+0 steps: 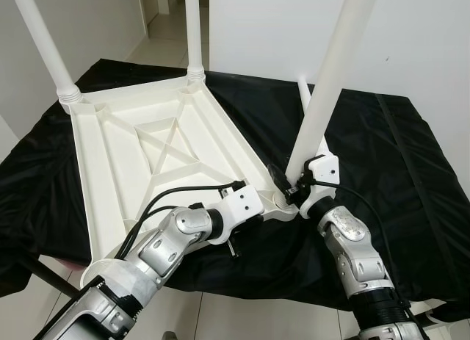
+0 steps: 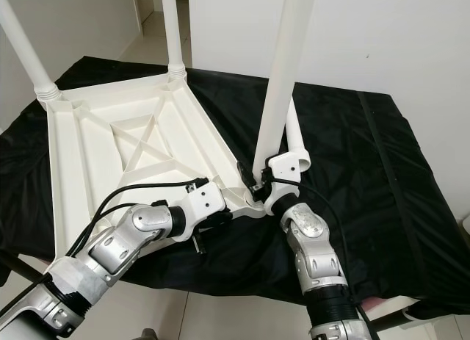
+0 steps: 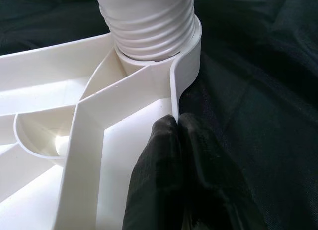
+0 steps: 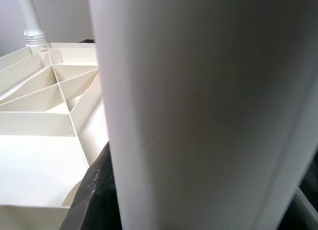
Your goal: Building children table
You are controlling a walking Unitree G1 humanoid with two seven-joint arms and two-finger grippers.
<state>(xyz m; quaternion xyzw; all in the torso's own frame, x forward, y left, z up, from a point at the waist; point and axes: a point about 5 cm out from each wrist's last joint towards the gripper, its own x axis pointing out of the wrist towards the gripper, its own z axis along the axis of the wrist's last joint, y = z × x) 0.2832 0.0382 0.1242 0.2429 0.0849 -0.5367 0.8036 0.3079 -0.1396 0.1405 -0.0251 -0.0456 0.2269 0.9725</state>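
A white plastic tabletop [image 1: 147, 149] lies upside down on a black cloth. Upright legs stand in its two far corners, one at the left [image 1: 44, 46] and one at the back [image 1: 193, 31]. A third leg [image 1: 327, 90] stands tilted in the near right corner socket, and my right gripper [image 1: 294, 186] is shut on its base. In the right wrist view the leg [image 4: 198, 115] runs between the black fingers [image 4: 94, 190]. My left gripper [image 3: 176, 123] is shut on the tabletop's rim [image 3: 174, 86], just beside the ribbed leg end [image 3: 149, 26]. Another leg [image 2: 297, 138] lies loose on the cloth behind.
The black cloth [image 1: 396, 156] drapes over the supporting surface, its near edge just under my arms. Pale floor [image 1: 220, 318] shows below. White walls stand behind, and a doorway [image 1: 158, 9] opens at the far left.
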